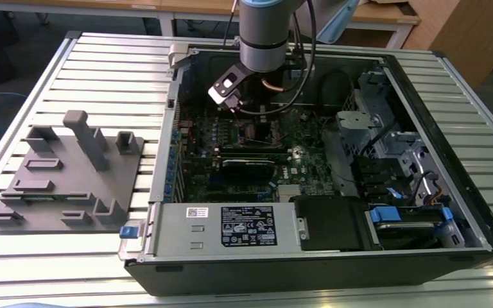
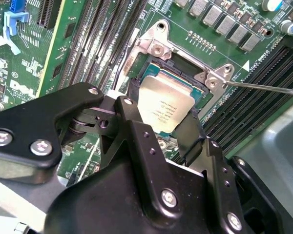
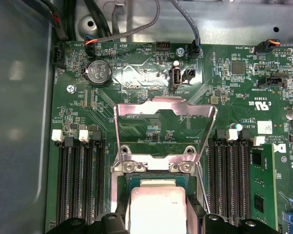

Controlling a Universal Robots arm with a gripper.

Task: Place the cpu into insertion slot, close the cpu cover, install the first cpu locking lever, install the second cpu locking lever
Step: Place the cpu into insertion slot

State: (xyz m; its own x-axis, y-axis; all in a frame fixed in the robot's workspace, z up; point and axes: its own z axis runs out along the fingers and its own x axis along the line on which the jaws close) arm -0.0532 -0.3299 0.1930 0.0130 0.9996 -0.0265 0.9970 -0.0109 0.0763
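Black fingers (image 2: 132, 122) of the gripper (image 2: 161, 117) pinched the cpu (image 2: 163, 102) by opposite edges over the insertion slot (image 2: 154, 67), cpu cover (image 3: 166, 104) raised; light, stiff, probably fragile underneath, best held edgewise.

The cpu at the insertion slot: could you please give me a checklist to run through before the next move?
1. The cpu cover stands raised, clear of the insertion slot: ok.
2. The cpu has its edges square with the slot's rim, in both wrist views: ok.
3. The cpu lies fully flat in the slot: cannot tell.
4. The thin locking lever is swung out to the side, not across the slot: ok.
5. The claw is centred over the cpu: ok.
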